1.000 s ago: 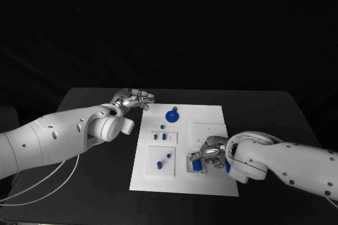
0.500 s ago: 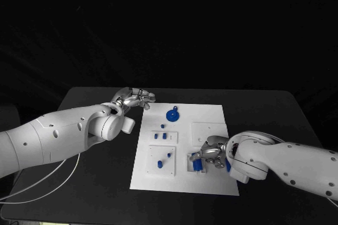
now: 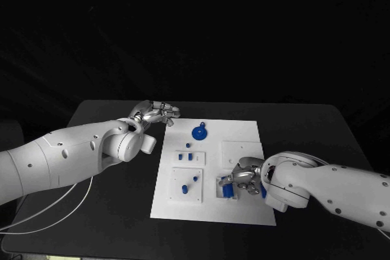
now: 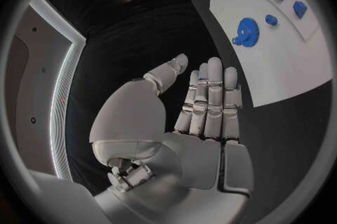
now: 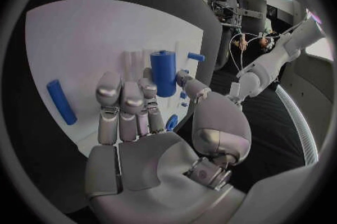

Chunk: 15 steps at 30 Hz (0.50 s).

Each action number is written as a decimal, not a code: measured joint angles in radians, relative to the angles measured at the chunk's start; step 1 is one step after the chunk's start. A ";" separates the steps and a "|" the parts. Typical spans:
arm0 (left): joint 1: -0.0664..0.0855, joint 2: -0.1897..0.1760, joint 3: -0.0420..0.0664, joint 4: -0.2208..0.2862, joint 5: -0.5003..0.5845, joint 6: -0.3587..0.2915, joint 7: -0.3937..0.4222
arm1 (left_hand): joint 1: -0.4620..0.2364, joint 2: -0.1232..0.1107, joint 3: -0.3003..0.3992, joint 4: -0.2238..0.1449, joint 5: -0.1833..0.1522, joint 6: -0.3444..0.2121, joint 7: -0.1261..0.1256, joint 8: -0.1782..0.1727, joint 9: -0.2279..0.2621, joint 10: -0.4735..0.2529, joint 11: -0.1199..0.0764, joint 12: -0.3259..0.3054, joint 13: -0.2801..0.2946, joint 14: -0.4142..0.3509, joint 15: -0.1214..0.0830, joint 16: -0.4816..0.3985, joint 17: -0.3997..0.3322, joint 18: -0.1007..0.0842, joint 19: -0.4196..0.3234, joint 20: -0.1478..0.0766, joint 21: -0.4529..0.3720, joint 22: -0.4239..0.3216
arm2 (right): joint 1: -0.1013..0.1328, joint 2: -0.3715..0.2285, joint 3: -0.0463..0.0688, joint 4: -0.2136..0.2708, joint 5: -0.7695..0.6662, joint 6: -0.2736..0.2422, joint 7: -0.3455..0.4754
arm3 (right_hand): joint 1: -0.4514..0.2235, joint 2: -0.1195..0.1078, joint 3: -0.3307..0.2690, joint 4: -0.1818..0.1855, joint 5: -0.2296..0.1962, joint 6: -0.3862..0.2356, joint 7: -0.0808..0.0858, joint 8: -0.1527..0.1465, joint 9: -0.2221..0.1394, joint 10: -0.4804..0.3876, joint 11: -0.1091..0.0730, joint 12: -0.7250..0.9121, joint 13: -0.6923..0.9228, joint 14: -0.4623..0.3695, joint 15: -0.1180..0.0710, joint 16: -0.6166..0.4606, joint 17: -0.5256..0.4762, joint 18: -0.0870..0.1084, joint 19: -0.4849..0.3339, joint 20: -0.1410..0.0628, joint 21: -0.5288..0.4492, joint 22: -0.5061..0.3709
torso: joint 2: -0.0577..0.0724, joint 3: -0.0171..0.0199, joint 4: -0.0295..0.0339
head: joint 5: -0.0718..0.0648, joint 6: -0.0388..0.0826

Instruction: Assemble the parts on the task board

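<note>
The white task board [image 3: 244,137] lies in the middle of the table. On it are a blue gear [image 3: 199,134], small blue pieces [image 3: 186,157] and a blue peg [image 3: 189,184]. My left hand [image 3: 154,113] hovers over the black table beside the board's far left corner, fingers straight and together, holding nothing [image 4: 204,106]. My right hand [image 3: 246,181] is low over the board's near right part. A blue cylinder [image 5: 163,72] lies on its side in a white holder, and my right hand [image 5: 151,117] pinches it between the thumb and a fingertip. A blue rod [image 5: 61,101] lies beside that hand.
The black table [image 3: 317,130] surrounds the board, with open room on the right and far sides. A white cable [image 3: 49,215] loops over the near left of the table. Another blue part [image 3: 262,191] shows partly behind my right hand.
</note>
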 measured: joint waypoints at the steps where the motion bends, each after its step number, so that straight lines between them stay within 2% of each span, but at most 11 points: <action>1: 0.000 0.000 0.000 0.000 0.000 0.000 0.000 | 0.000 0.000 0.000 0.000 0.000 0.000 0.000 0.000 0.000 0.000 0.000 0.000 0.000 0.000 0.000 0.000 0.000 0.000 0.000 0.000 0.000 0.000 | 0.000 0.000 0.000 -0.001 0.000 0.000 0.000 | -0.003 -0.003 -0.002 -0.002 0.000 0.002 0.002 0.000 0.000 0.000 0.000 0.000 0.000 0.001 0.001 0.000 0.000 0.000 0.000 0.000 0.000 0.000 | 0.000 -0.0001 0.0002 | 0.000 0.000; 6: 0.000 0.000 0.000 0.000 0.000 0.000 0.000 | 0.000 0.000 0.000 0.000 0.000 0.000 0.000 0.000 0.000 0.000 0.000 0.000 0.000 0.000 0.000 0.000 0.001 -0.001 0.000 0.000 0.000 0.000 | 0.000 0.002 0.000 -0.003 -0.001 0.001 -0.003 | -0.017 -0.017 -0.018 -0.003 0.000 0.005 0.002 -0.005 0.000 0.000 0.000 0.000 0.000 -0.002 -0.002 0.000 0.000 0.000 0.000 0.000 0.004 0.000 | 0.000 -0.0002 0.0004 | 0.002 -0.001; 11: 0.000 0.000 0.000 0.000 0.000 0.000 0.000 | 0.000 0.000 0.000 0.000 0.000 0.000 0.000 0.000 0.000 0.000 0.000 0.000 0.000 0.000 0.000 0.000 0.001 0.009 0.000 0.000 0.000 0.001 | 0.000 0.004 0.000 -0.004 -0.003 0.001 -0.004 | -0.052 -0.042 -0.062 -0.005 0.000 0.007 0.003 -0.008 -0.002 0.000 0.000 -0.004 0.000 -0.003 -0.002 -0.005 0.001 0.000 -0.002 0.005 0.004 0.000 | 0.000 -0.0004 0.0006 | 0.003 -0.001; 15: 0.000 -0.001 0.000 0.000 0.000 0.000 0.000 | 0.000 0.000 0.000 0.000 0.000 0.000 0.000 0.000 0.000 0.000 0.000 0.000 -0.001 0.000 0.000 0.000 0.001 0.009 0.000 0.000 0.000 0.001 | 0.000 0.004 -0.001 -0.004 -0.005 0.000 -0.004 | -0.081 -0.038 -0.123 -0.032 0.000 0.000 0.009 -0.016 -0.003 -0.004 0.004 -0.006 0.002 -0.004 -0.001 -0.007 0.003 0.000 -0.011 -0.003 0.004 0.000 | 0.000 -0.0004 0.0005 | 0.004 -0.003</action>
